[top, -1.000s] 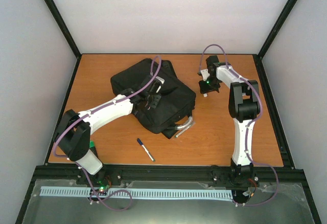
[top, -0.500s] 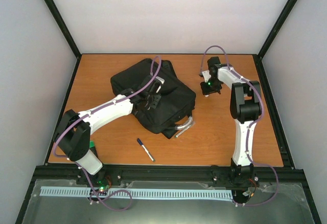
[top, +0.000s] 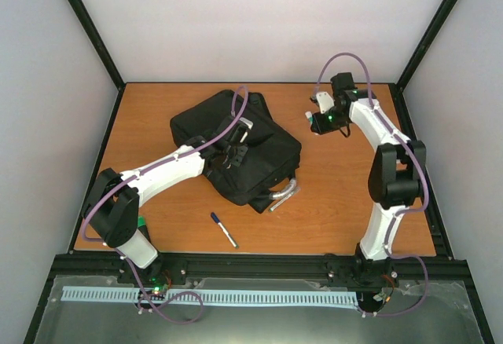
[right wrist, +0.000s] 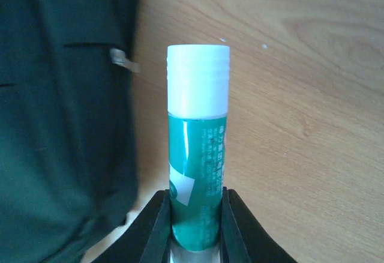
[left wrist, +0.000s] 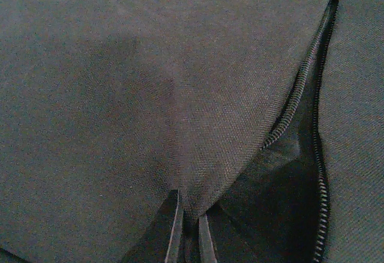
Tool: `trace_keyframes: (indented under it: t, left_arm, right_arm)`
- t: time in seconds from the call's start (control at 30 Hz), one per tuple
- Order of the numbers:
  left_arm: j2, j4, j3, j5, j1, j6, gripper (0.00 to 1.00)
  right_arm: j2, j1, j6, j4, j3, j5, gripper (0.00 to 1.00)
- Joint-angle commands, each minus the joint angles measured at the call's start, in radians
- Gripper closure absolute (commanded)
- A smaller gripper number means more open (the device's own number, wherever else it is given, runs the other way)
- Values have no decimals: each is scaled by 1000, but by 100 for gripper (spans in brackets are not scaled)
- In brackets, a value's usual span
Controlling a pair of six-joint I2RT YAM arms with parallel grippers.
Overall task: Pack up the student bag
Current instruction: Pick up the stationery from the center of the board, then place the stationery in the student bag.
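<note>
**Bag flap pinched, glue stick held beside it**

The bag [top: 236,144] lies flat on the surface [top: 338,210], left of centre and towards the back, set at an angle. Its grey handle [top: 284,193] sticks out at the near right corner.

The left hand [top: 236,151] is down on top of the bag. In the left wrist view it [left wrist: 189,218] is closed on a fold of the black fabric, which is drawn into a ridge that runs down between the two fingers. Just to the right of this fold the zipper [left wrist: 318,155] is parted, and a dark gap shows between its two rows of teeth.

The right hand [top: 318,120] is to the right of the bag, near its far right edge and apart from it. It [right wrist: 195,194] grips a glue stick [right wrist: 197,149] by the lower part of its green body, with one finger on each side. The white cap points away from the hand, and the black bag fills the left of that view.

A pen [top: 224,230] lies on the surface, near the front and apart from the bag.
</note>
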Motion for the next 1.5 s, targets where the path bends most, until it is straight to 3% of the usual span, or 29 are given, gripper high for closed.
trace_keyframes:
  t: [0.0,0.3,0.67,1.27,1.47]
  left_arm:
    - [-31,1,46,4,0,-14,99]
    - [-11,-8,54,12,0,-14,99]
    - [-17,-7,53,10,0,-15,99]
    - [-25,-4,54,13,1,-13,99]
    - [-24,-4,54,10,0,-11,99]
  right_arm:
    - [-109,0,-16,-49,-35,-140,90]
    - [-218,90,-55,-132,-111,-315,91]
    - [-128,238,-76,-190,-112,-375,92]
    - [165,346,7,-298,246,-265,89]
    - [203,359,6,-309,283,-245,88]
